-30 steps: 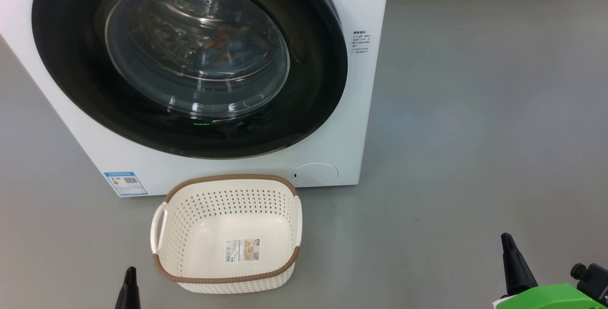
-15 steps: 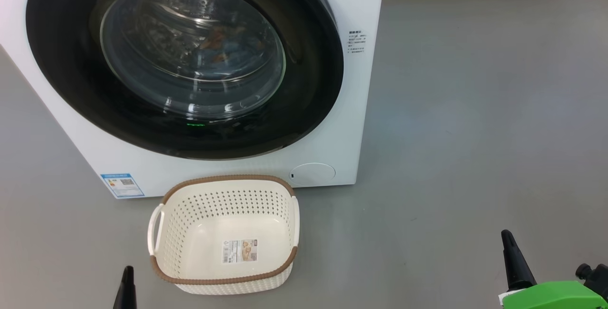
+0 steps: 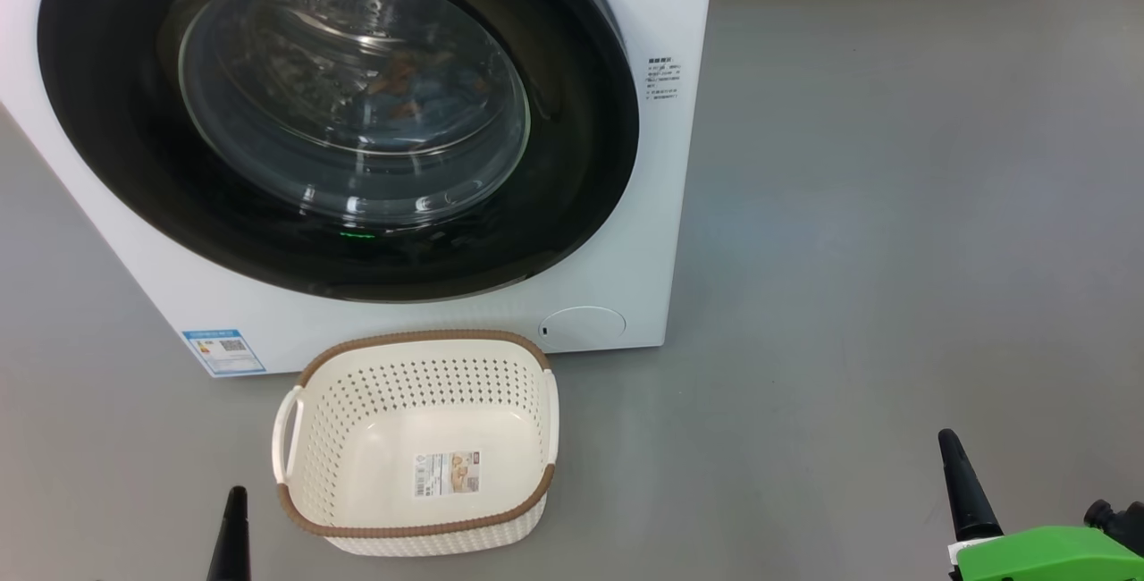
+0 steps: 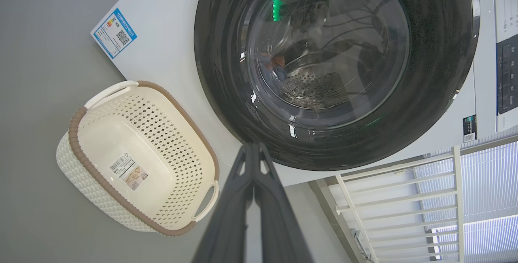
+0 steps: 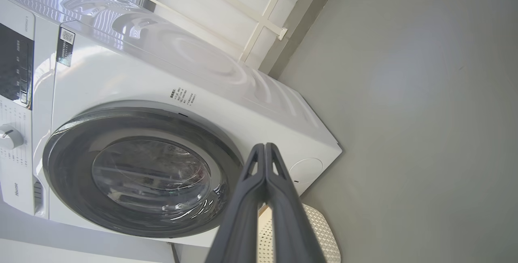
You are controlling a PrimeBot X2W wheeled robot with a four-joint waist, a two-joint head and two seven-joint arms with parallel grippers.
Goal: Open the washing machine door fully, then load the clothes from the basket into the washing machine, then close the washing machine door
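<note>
The washing machine [image 3: 643, 232] stands on the grey floor [image 3: 894, 250] with the washing machine door [image 3: 581, 143] shut against its white front. Behind the glass window, the clothes [image 3: 411, 103] show as blue and orange-brown patches inside the drum (reflections blur their outline). The basket [image 3: 420, 338] sits on the floor just in front of the machine, below the door, its sticker [image 3: 450, 472] visible on the bare bottom. The left end effector [image 3: 231, 536] hangs low near the basket's near left corner, fingers pressed together on nothing. The right end effector [image 3: 961, 487], well apart to the right over open floor, is likewise closed and grips nothing.
</note>
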